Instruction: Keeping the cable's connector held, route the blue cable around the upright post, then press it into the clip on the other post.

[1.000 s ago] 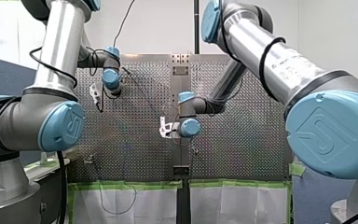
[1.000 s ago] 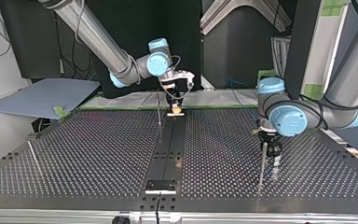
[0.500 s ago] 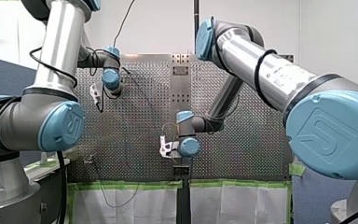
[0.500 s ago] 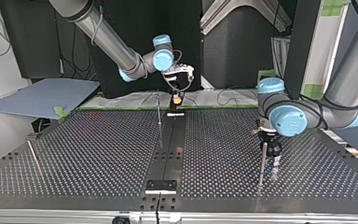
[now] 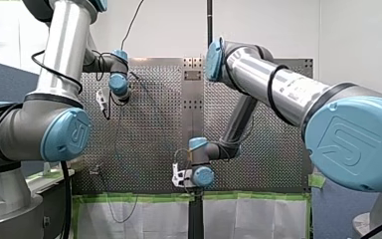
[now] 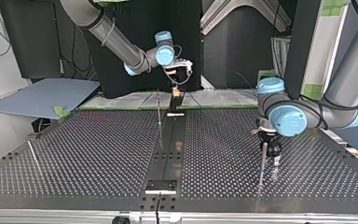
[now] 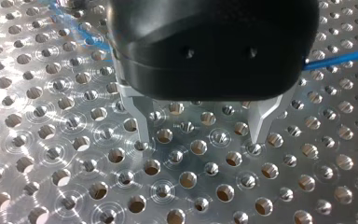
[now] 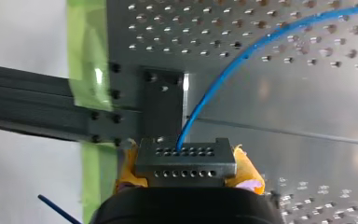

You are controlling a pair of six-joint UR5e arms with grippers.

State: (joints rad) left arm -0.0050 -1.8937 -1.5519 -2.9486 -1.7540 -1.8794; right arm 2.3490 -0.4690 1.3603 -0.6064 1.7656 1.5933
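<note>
Right fingers (image 8: 249, 170) lower in front view, tight on holed connector (image 8: 185, 161); left fingers (image 7: 141, 119) apart.

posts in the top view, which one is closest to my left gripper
The post at the view's right, right beside my left gripper; the centre post and the leftmost post stand far from it.

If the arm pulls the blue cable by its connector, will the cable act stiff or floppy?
Probably floppy: the blue cable leaves the connector in a loose curve over the table, so it should follow a pull, not a push. It looks thin, so likely light. The right tool grips the connector between yellow pads, so slipping seems unlikely.
</note>
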